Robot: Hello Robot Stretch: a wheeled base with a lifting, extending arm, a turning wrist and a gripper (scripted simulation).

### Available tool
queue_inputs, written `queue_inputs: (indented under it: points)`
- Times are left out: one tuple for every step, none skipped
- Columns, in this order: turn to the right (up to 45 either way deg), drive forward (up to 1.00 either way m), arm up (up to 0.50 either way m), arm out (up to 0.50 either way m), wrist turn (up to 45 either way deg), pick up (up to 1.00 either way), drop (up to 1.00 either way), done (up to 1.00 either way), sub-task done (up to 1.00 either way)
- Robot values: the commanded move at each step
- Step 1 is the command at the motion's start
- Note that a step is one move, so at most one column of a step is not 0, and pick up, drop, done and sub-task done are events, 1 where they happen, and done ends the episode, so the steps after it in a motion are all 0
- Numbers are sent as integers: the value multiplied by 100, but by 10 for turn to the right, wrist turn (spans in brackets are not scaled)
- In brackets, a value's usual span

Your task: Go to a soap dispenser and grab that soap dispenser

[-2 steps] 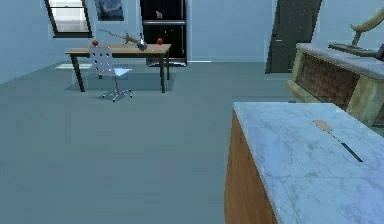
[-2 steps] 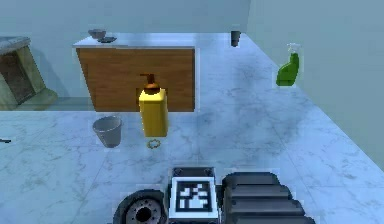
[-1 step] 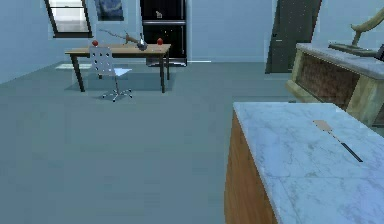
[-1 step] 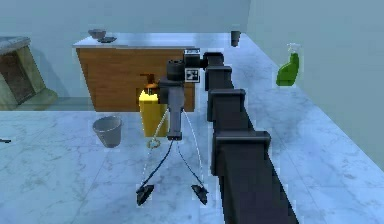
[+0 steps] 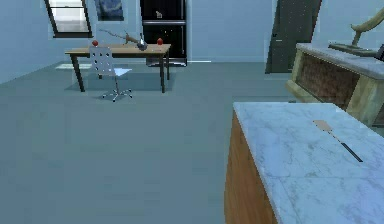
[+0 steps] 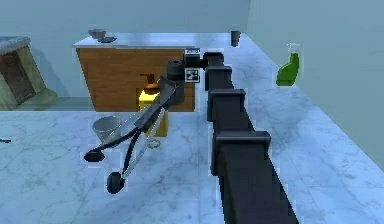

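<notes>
Spray bottle [image 6: 290, 70], a small green bottle with a narrow neck and a spout-like top, stood upright on the white marble countertop [image 6: 330, 150], close to the pale wall at the arm side view's right.

Handling, as a judgement: the bottle was probably light plastic, stiff enough to take a firm hold, with a smooth body that could slip if wet. It looked tall for its base and likely to tip under a sideways knock. The best hold appeared to be across the broad lower body, below the neck. The thin top looked too small and too weak to carry it.

Markings: no label, brand or writing could be read on the bottle or anywhere else in either view.

The dark square arm [image 6: 235, 140] reached out across the countertop. The gripper [image 6: 104, 170] lay to the arm's left, well apart from the spray bottle, which sat on the arm's other side. Its fingers were spread open. A grey cup [image 6: 105, 128] stood on the marble at the gripper's far end, but the gripper held nothing.

Beyond these, a small yellow object [image 6: 150, 97] showed against a brown wooden cabinet [image 6: 120, 70], on whose top sat a grey bowl [image 6: 97, 36]. In the forward view, a flat utensil with a dark handle [image 5: 337, 140] lay on the marble.
</notes>
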Motion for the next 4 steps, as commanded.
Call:
queue_inputs:
  points:
    - [0,0,0,0,450,0,0,0,0]
    - [0,0,0,0,450,0,0,0,0]
    - [0,0,0,0,210,0,0,0,0]
    - [0,0,0,0,0,100,0,0,0]
